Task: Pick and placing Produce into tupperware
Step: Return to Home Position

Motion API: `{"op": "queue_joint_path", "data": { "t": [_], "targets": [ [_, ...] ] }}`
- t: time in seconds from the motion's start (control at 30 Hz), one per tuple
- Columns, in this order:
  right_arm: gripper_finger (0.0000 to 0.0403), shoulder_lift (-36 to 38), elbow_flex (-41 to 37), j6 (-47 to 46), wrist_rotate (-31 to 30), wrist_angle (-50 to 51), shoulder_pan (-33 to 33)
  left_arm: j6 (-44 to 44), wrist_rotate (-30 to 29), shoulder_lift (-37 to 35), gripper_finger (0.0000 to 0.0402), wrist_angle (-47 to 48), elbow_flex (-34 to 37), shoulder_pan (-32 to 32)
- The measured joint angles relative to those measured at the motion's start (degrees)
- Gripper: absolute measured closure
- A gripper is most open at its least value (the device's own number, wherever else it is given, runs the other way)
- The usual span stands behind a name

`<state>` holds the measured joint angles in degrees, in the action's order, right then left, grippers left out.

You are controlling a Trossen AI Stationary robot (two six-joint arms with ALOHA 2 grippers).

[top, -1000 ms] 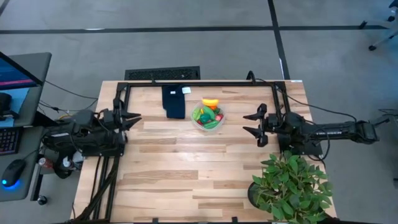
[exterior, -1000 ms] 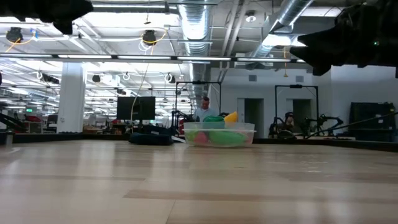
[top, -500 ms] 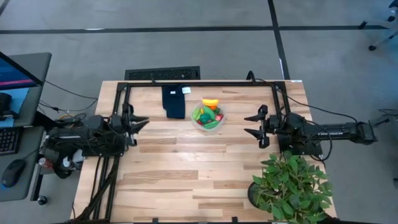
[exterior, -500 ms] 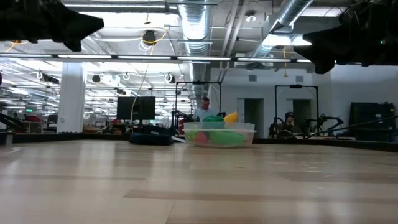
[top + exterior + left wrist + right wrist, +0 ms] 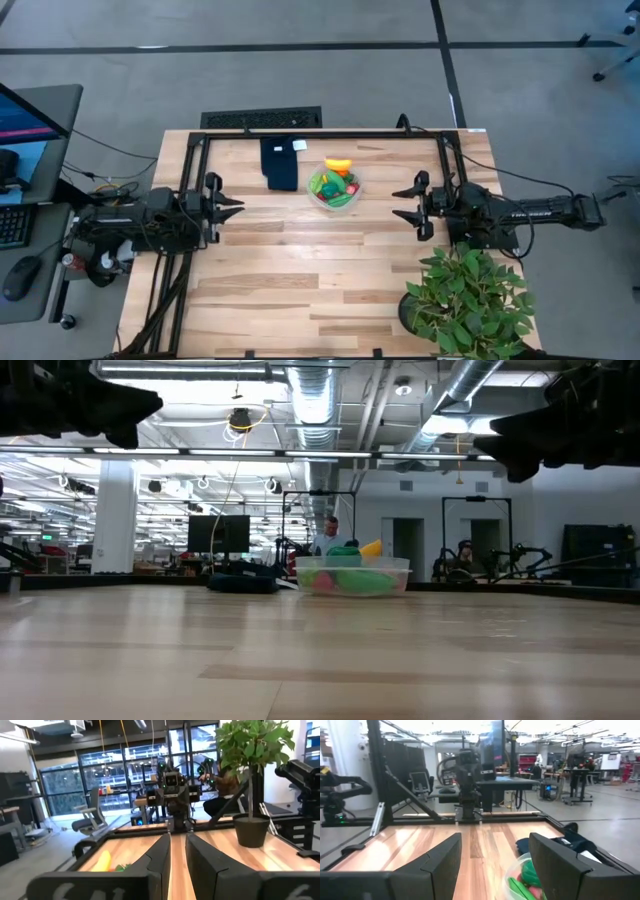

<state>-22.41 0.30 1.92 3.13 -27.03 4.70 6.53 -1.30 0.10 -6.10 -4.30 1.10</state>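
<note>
Tupperware [image 5: 336, 189] stands on the far half of the table [image 5: 300, 270], near the middle of its width, just beside the dark blue folded cloth [image 5: 281, 163] but not touching it, as far as I can see from above. The produce [image 5: 331, 186] lies inside it in a heap. I can make out green pieces [image 5: 322, 183], a small red piece [image 5: 352, 187] and a yellow banana [image 5: 338, 165] that leans over the far rim. In the low view the banana sticks up above the clear wall. I see no toy fruit on the bare wood around the container.

My left hand [image 5: 236, 208] hangs above the left side of the table, pointing toward the middle, well apart from the tupperware. Its two fingers [image 5: 155, 857] stand close together, with only a narrow strip of wood showing between them, and they hold nothing.

My right hand [image 5: 399, 203] hangs above the right side, pointing back at the left one, also apart from the container. Its fingers [image 5: 442, 857] are partly open and are empty.

A leafy potted plant [image 5: 470, 300] stands at the near right corner of the table, beside the right arm.
</note>
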Motion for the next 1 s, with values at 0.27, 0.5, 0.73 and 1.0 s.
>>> {"op": "queue_joint_path", "data": {
  "t": [0.27, 0.5, 0.73, 1.0],
  "targets": [
    [0.0177, 0.00, 0.00, 1.13, -0.09, -0.79, -1.46, -0.90, -0.54, 0.02, 0.0352, -4.40, 3.70, 0.00],
    [0.0177, 0.00, 0.00, 1.36, -0.15, -0.76, -1.43, -1.12, -0.67, 0.07, 0.0352, -3.46, 3.70, 0.02],
    [0.0177, 0.00, 0.00, 1.13, -0.12, -0.15, -1.43, -1.14, -0.96, 0.13, 0.0352, -1.98, 3.72, 0.02],
    [0.0177, 1.28, -0.02, 1.73, 1.03, -0.45, -1.67, -1.19, -0.92, 0.20, 0.0352, 3.97, 3.77, 0.02]
  ]
}}
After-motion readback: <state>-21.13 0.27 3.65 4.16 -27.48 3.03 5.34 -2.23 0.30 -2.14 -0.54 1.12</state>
